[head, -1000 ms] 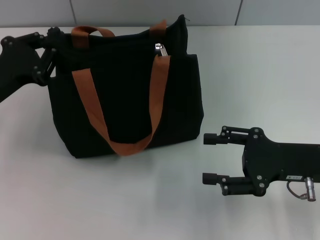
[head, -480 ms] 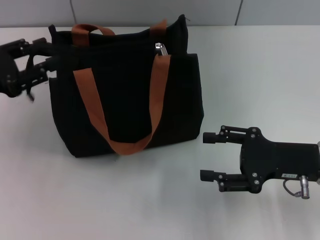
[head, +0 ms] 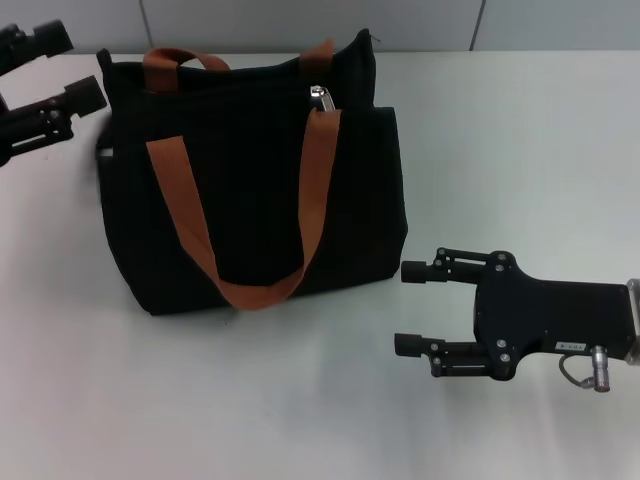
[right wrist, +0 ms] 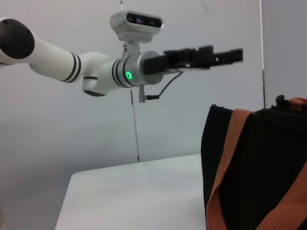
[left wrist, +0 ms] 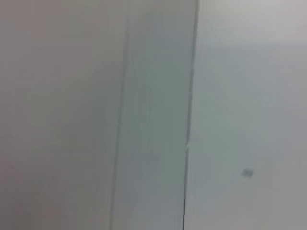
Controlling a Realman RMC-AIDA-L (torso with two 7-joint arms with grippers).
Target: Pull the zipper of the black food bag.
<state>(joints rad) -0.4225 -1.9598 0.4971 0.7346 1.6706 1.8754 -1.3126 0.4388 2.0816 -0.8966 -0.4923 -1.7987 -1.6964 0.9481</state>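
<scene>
While the black food bag (head: pixel 255 180) is stood upright on the white table (head: pixel 500 130), its shiny zipper (head: pixel 320 97) is seen at the top edge, beside an orange strap (head: pixel 190 215). The left gripper (head: pixel 55 68) is held spread open, apart from the bag's left top corner. The right gripper (head: pixel 412 308) is rested near the bag's lower right, fingers spread, holding nothing.

Matt black cloth bag (head: pixel 250 200), shiny metal zipper (head: pixel 320 97), smooth table (head: pixel 500 150)

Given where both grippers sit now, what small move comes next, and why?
Probably bring the left gripper, open, farther away from the black fabric food bag; it already hangs clear of the bag's corner.
</scene>
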